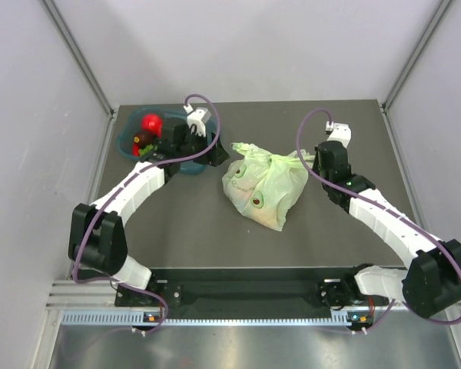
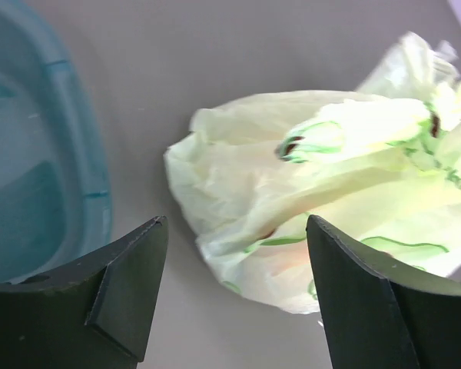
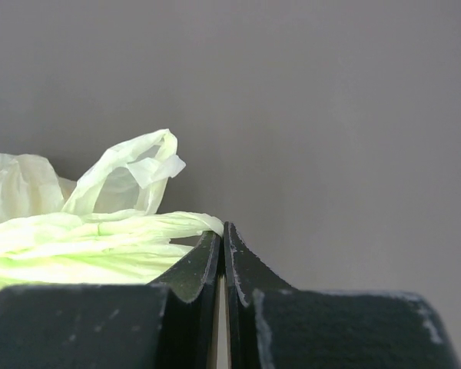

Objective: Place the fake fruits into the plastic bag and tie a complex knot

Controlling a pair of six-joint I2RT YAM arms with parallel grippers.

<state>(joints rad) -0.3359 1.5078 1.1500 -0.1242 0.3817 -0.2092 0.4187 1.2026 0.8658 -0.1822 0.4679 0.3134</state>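
The pale green plastic bag [image 1: 263,188] lies bulging in the middle of the table. Its handles are bunched at the top [image 1: 275,160]; I cannot tell if this is a knot. My right gripper [image 1: 313,164] is shut on one stretched bag handle [image 3: 138,231], pinched at the fingertips [image 3: 223,227]. My left gripper [image 1: 217,156] is open and empty, just left of the bag [image 2: 315,192], its jaws wide apart [image 2: 234,227]. A red fake fruit [image 1: 151,123] and some darker ones [image 1: 143,144] lie in the teal tray. A faint peach tint shows through the bag [image 2: 292,261].
The teal plastic tray [image 1: 127,127] stands at the back left, right beside my left wrist; its wall shows in the left wrist view [image 2: 69,154]. Grey walls enclose the table on three sides.
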